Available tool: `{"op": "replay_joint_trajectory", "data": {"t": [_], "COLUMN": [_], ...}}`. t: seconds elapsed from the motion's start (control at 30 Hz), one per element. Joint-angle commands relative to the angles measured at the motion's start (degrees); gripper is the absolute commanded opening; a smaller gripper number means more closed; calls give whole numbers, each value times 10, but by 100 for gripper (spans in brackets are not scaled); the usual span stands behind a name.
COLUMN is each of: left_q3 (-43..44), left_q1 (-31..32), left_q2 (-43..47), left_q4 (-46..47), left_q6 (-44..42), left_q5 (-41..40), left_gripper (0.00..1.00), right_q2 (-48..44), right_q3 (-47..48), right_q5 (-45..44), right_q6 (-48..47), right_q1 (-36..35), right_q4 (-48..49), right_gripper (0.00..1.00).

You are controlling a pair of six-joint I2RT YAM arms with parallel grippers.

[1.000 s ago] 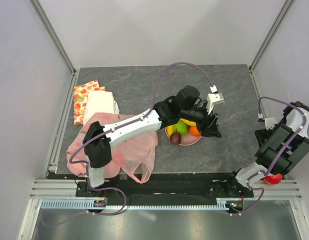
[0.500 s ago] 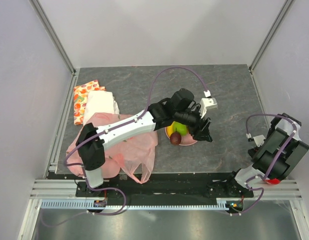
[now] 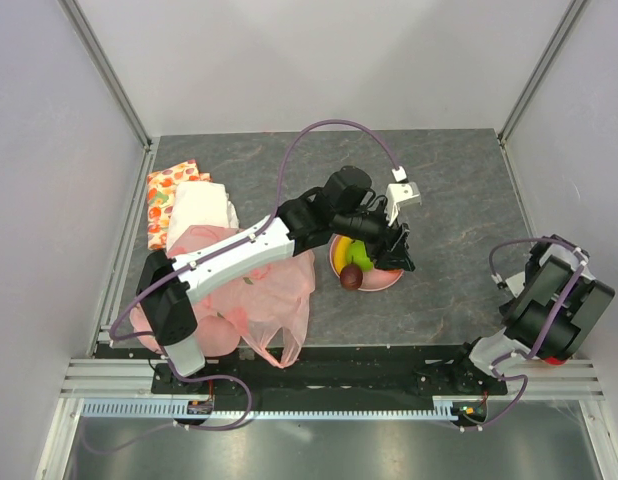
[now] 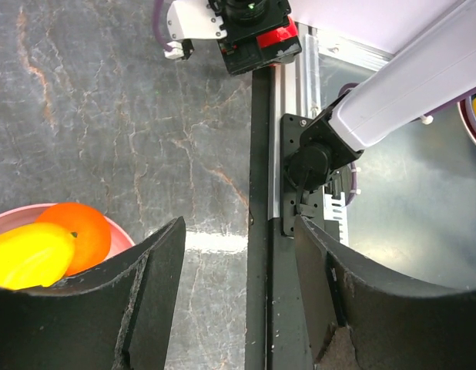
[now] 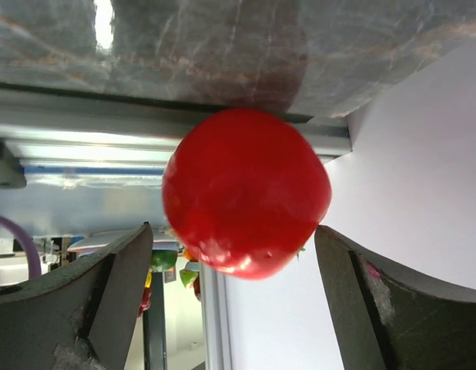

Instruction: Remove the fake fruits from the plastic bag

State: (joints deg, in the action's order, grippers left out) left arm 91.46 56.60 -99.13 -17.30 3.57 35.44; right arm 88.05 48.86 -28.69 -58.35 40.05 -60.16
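Observation:
A pink plate holds a banana, a green apple and a dark plum. My left gripper hovers over the plate's right side, open and empty. In the left wrist view an orange and a yellow fruit lie on the plate left of the fingers. The pale-pink plastic bag lies crumpled under the left arm. My right gripper is open, with a red apple just ahead of its fingertips, by the table's edge rail.
A fruit-printed cloth and a white cloth lie at the left back. The right arm is folded at the right edge by the wall. A metal rail runs along the near edge.
My left gripper has drawn back leftwards from beyond the plate to over its right side. The right arm has folded lower and nearer, over the red apple.

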Motion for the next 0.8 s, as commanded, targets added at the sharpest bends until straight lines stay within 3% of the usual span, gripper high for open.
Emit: {"op": "replay_joint_trajectory", "data": {"t": [0.0, 0.13, 0.17, 0.23, 0.33, 0.5, 0.63, 0.77], "left_q3": [1, 1, 1, 2, 12, 44, 48, 50], "left_q1": [-4, -5, -6, -8, -16, -86, -160, -229], "left_q2": [25, 24, 24, 25, 33, 57, 84, 98], "left_q4": [3, 3, 2, 0, -15, -70, -89, -99], "left_q6": [-21, -21, -22, -23, -30, -32, -51, -47], "left_q5": [-9, -7, -7, -8, -6, 6, -16, -40], "left_gripper": [65, 65, 65, 65, 65, 64, 64, 64], "right_q2": [2, -21, -27, -50, -102, -185, -207, -220], "right_q3": [-27, -65, -67, -54, 9, 139, 203, 207], "right_q5": [-33, -43, -42, -34, 25, 200, 325, 354], "right_q6": [-23, -56, -65, -69, -69, -49, 39, 107], "right_q1": [-10, -23, -30, -41, -80, -232, -388, -590], "right_q4": [50, 101, 112, 113, 61, -61, -76, -29], "right_gripper": [92, 78, 67, 53, 47, 47, 48, 49]}}
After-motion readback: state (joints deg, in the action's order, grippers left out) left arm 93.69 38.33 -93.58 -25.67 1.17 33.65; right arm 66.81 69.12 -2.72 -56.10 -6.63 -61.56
